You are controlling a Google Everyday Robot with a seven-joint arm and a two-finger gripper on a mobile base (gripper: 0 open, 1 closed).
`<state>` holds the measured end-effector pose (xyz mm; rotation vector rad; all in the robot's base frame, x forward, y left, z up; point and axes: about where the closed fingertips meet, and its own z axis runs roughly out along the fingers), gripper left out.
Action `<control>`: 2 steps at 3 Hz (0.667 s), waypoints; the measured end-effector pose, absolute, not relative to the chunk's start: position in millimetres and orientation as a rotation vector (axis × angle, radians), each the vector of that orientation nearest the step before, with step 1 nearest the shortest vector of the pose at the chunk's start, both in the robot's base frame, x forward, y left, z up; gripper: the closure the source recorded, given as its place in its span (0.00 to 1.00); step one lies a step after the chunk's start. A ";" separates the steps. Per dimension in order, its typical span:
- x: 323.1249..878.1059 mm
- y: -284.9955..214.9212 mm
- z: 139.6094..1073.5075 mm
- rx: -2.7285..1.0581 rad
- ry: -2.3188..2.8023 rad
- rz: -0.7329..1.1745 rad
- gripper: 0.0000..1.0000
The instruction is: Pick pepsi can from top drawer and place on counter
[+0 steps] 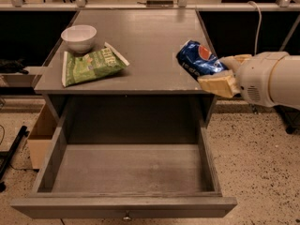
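Room isn't the issue here: the flat grey matte worktop (150, 41) of the cabinet has loads of bare space in the middle. The wide shallow grey top drawer (206, 158) below it is pulled right out with nothing in it, and that's risk number one. It sits directly under the front edge, so anything that rolls off the front goes straight back in.

The crinkly green snack bag (91, 65) and the round white bowl (78, 36) are over on the left, well apart from the action, so I doubt they get bumped.

The small blue metal pepsi can (197, 59) is tilted, over the right front corner of the worktop, with the tan two-finger pincer (213, 71) clamped on its lower end. I can't tell if the can is touching the surface.

My worry: let go here, tilted and this near the corner, and it tips, rolls and drops off the side or the front. It wants to go further in and upright first, imo.
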<state>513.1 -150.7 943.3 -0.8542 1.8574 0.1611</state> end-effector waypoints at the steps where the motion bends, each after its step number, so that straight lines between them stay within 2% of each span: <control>1: 512.2 -147.2 942.9 -0.847 1.854 0.163 1.00; 2: 522.3 -145.5 936.8 -0.825 1.865 0.186 1.00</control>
